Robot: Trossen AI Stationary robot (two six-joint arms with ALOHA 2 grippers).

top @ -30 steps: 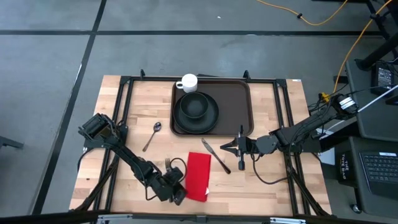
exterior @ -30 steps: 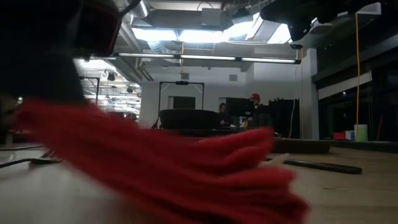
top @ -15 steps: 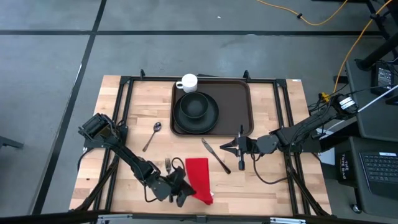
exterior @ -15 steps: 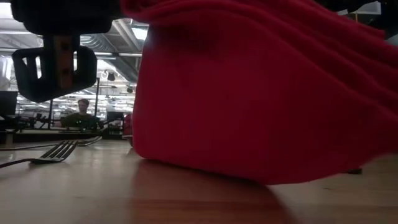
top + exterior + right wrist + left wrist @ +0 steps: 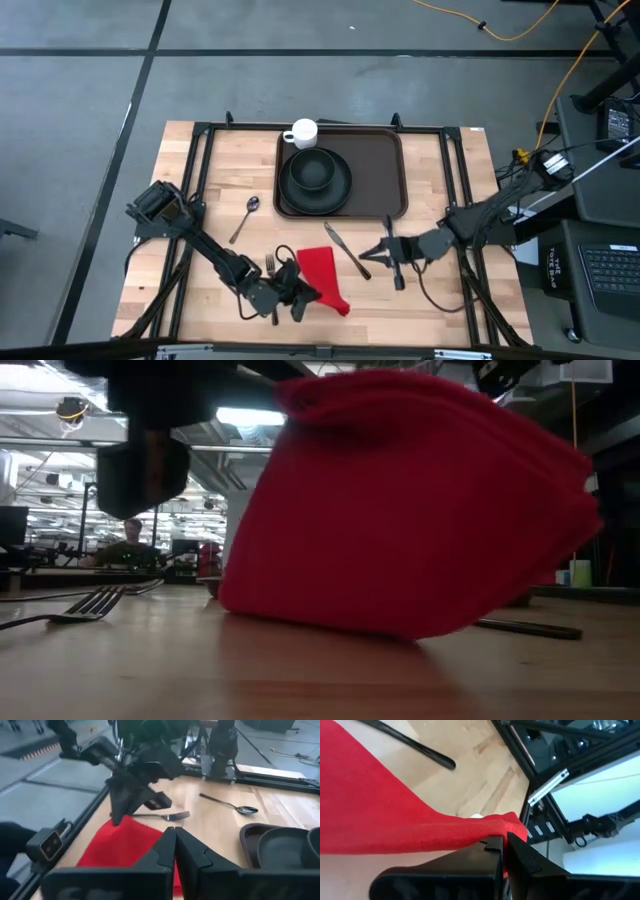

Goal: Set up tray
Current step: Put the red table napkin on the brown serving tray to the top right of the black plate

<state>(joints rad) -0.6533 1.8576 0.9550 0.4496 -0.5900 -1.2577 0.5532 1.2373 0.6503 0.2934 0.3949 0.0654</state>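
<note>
Wooden tabletop point(image 5: 215, 160) on a black frame, grey floor around it; you had the following laid out, left to right.

1. Left gripper point(image 5: 290, 296), low at the near edge. Its fingers were pressed together on one edge of the red napkin point(image 5: 326, 272), as the left wrist view showed. You held the cloth by that edge, so it stood bunched and tilted instead of flat, probably so that you could drag or lift it toward the setting.

2. Spoon point(image 5: 243, 218), loose on the wood, bowl toward the tray, well apart from the other cutlery.

3. Fork point(image 5: 269, 264), flat on the wood just beside the left gripper, not held.

4. White cup point(image 5: 301, 133), at the tray's far left corner, over its rim. You could not see what was in it.

5. Tray point(image 5: 380, 165), dark brown, at the far middle of the table. It held a black plate point(image 5: 315, 181) in its left half, with a dark bowl point(image 5: 314, 168) on the plate. The bowl looked empty. The tray's right half was bare.

6. Knife point(image 5: 345, 250), on the wood between napkin and right gripper, near the tray's front edge.

7. Right gripper point(image 5: 374, 251), pointing at the knife, fingers closed on nothing.
</note>
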